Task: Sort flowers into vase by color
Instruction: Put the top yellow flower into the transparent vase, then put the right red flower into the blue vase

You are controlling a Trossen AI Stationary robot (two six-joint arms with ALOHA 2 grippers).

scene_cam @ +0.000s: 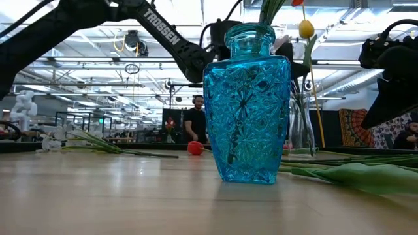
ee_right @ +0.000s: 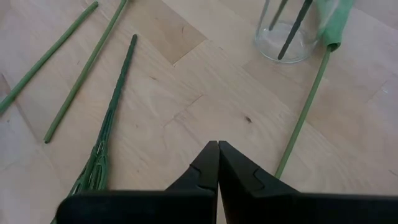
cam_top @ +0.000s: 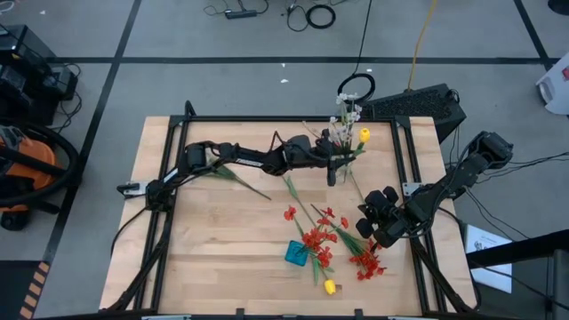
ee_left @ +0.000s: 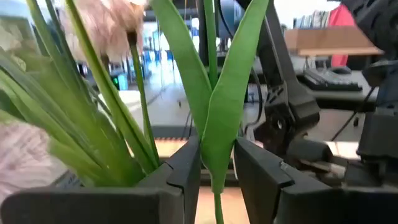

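Lowering the yellow tulip [cam_top: 364, 135], pinched at its leafy stem by the left gripper [cam_top: 333, 160] jaws, straight into the clear vase [cam_top: 340, 165] at the table's [cam_top: 222, 267] far side, keeping the right gripper [cam_top: 384, 233], jaws closed and empty, clear near the red flowers [cam_top: 320, 238].

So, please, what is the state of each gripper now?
Left gripper: closed on a green flower stem at the clear glass vase.
Right gripper: closed, empty.

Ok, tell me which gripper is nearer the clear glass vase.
Left. The left gripper is right at the clear glass vase, gripping a stem; the right gripper hovers apart, nearer the red flowers.
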